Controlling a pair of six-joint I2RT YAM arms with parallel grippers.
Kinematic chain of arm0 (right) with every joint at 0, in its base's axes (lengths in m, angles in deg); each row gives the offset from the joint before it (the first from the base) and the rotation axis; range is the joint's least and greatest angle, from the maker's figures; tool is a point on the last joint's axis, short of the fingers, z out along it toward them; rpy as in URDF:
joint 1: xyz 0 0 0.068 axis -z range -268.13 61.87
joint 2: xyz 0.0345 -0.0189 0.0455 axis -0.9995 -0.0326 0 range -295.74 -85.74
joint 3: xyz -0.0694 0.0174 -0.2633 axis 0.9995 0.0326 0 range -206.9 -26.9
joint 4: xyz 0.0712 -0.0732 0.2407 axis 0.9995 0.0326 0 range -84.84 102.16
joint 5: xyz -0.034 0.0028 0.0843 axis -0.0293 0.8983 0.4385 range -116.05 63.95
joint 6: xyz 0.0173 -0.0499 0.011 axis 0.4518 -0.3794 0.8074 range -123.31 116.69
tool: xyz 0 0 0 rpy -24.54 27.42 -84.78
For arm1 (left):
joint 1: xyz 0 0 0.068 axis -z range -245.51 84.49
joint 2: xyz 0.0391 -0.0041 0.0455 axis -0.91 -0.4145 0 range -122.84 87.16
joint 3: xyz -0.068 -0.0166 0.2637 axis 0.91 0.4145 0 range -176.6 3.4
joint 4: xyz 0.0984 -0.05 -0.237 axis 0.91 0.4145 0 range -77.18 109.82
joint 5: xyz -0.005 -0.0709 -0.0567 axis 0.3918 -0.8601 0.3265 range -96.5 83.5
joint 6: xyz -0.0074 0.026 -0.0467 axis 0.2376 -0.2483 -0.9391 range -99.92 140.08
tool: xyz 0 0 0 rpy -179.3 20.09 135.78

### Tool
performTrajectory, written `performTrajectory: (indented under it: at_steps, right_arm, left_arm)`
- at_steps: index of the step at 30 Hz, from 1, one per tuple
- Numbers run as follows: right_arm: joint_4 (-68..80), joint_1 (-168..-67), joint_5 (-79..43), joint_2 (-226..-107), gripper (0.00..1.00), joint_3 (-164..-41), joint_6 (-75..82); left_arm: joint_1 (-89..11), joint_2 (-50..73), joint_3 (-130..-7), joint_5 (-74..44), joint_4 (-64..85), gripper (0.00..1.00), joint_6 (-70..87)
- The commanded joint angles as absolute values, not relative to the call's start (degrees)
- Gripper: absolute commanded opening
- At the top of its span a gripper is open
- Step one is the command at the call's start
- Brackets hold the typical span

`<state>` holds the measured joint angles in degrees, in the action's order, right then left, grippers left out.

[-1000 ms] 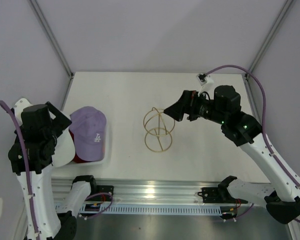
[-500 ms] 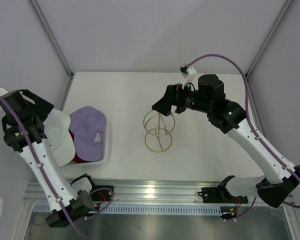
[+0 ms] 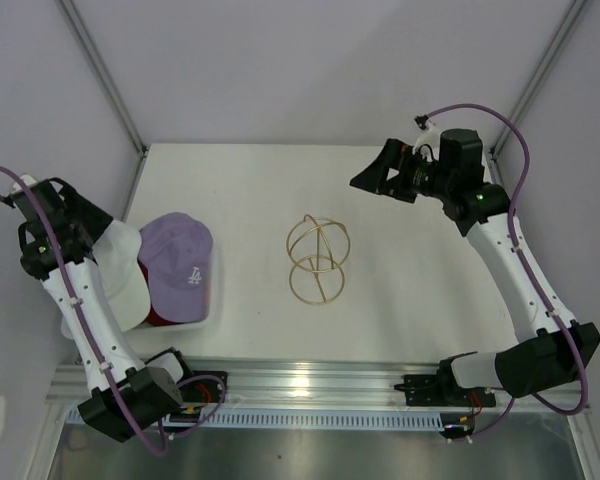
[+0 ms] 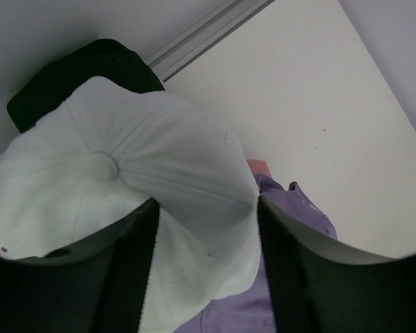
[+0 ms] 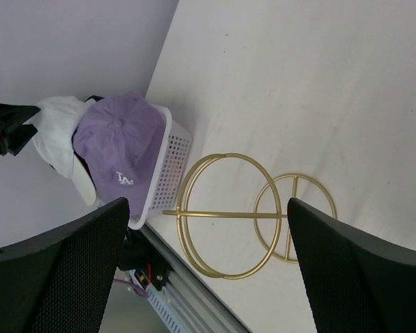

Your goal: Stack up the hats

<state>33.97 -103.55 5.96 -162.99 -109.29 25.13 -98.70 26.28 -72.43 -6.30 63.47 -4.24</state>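
A lavender cap with a white logo (image 3: 177, 260) lies on top of a pile in a white tray (image 3: 212, 300) at the left. A red cap (image 3: 160, 318) shows under it. A white-looking cap (image 3: 120, 275) lies at the pile's left side. In the left wrist view this white cap (image 4: 139, 180) fills the middle, with a black cap (image 4: 90, 66) behind it, a pink edge (image 4: 258, 166) and the lavender cap (image 4: 291, 291). My left gripper (image 4: 206, 208) is closing on the white cap. My right gripper (image 3: 365, 180) is open and empty, high over the back right.
A thin gold wire stand (image 3: 320, 258) stands at the middle of the table; it also shows in the right wrist view (image 5: 222, 214), next to the tray (image 5: 170, 166). Grey walls close in the left, back and right. A metal rail runs along the near edge.
My right gripper has swung from over the gold stand back and to the right. My left arm has come down and moved left, onto the white cap. The caps have not moved.
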Motion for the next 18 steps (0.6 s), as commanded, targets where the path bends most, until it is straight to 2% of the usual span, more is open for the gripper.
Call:
performTrajectory:
  at_steps: [1,3,4,7,9,10,18]
  right_arm:
    - [33.0,-104.0,7.0,-160.3,1.00,-110.5,23.9]
    - [33.0,-103.8,4.9,-159.6,1.00,-110.4,23.9]
    - [33.0,-103.8,4.3,-159.0,1.00,-110.3,23.8]
    - [33.5,-103.7,2.3,-158.9,1.00,-110.3,23.6]
    - [34.3,-103.6,1.8,-159.2,0.99,-110.3,23.6]
    - [34.8,-103.5,1.7,-159.3,0.99,-110.3,23.7]
    - [35.7,-103.3,1.2,-160.1,1.00,-110.9,23.3]
  left_arm:
    - [-99.4,24.9,-72.0,-6.9,59.1,0.58,-1.5]
    - [-99.4,24.3,-71.9,-7.3,58.8,0.45,-1.5]
    - [-99.4,24.4,-71.7,-7.6,58.1,0.34,-1.3]
    - [-99.4,24.7,-71.1,-8.8,57.0,0.24,-0.5]
    - [-99.4,24.6,-71.8,-8.9,57.2,0.10,0.4]
    - [-99.4,24.4,-71.9,-8.9,57.4,0.01,0.6]
    - [-99.2,29.1,-79.6,-16.0,61.8,0.01,1.8]
